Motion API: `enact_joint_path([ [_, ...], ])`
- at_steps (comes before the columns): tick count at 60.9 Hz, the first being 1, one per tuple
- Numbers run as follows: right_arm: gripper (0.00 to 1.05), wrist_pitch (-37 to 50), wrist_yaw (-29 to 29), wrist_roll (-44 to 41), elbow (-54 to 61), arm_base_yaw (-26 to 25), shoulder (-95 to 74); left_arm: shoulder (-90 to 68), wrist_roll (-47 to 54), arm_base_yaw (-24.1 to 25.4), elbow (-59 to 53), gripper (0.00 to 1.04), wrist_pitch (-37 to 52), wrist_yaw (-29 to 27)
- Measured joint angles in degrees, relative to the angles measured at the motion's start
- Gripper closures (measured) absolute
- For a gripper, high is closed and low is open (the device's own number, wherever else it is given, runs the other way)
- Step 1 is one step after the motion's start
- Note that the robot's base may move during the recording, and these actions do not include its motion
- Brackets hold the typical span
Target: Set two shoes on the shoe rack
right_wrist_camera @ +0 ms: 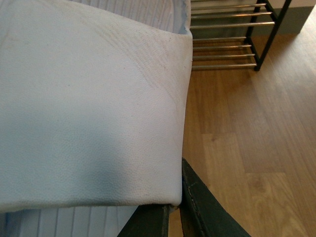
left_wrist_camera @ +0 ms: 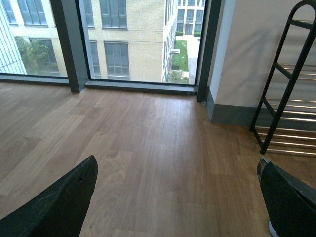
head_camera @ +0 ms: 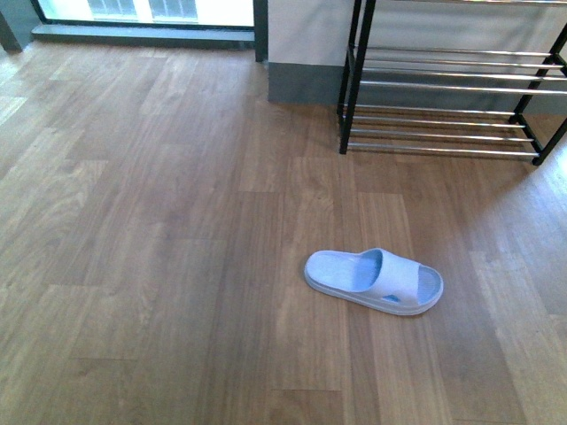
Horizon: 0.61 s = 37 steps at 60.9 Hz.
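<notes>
Item 1: pale blue slipper point(right_wrist_camera: 89, 98), pinched at its strap edge by my right end effector point(right_wrist_camera: 174, 210), with the shoe rack point(right_wrist_camera: 227, 39) ahead of it.

Item 2: second slipper point(head_camera: 374, 282), on the floor away from my left end effector point(left_wrist_camera: 177, 165), which is spread and empty.

Risk: I judge the edge pinch may slip, dropping the slipper short of the bars.

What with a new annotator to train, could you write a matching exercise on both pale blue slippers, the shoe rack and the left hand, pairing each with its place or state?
Things:
1. floor slipper
2. held slipper
3. shoe rack
4. left hand

Places or states:
A. open, nothing between its fingers
B. standing at the far right of the front view, chrome bars across
C. gripped by the right hand
D. lying on the wooden floor, short of the rack

Pairs: 1-D, 2-C, 3-B, 4-A.
</notes>
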<state>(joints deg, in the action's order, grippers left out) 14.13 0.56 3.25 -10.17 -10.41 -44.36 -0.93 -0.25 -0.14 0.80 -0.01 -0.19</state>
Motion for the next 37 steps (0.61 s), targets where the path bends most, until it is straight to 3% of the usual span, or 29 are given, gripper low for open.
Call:
enact_joint_path([
  [37, 1.03, 0.0, 0.11, 0.0, 0.09, -0.13, 0.11, 0.0, 0.02, 0.0, 0.0, 0.09, 0.0, 0.2],
])
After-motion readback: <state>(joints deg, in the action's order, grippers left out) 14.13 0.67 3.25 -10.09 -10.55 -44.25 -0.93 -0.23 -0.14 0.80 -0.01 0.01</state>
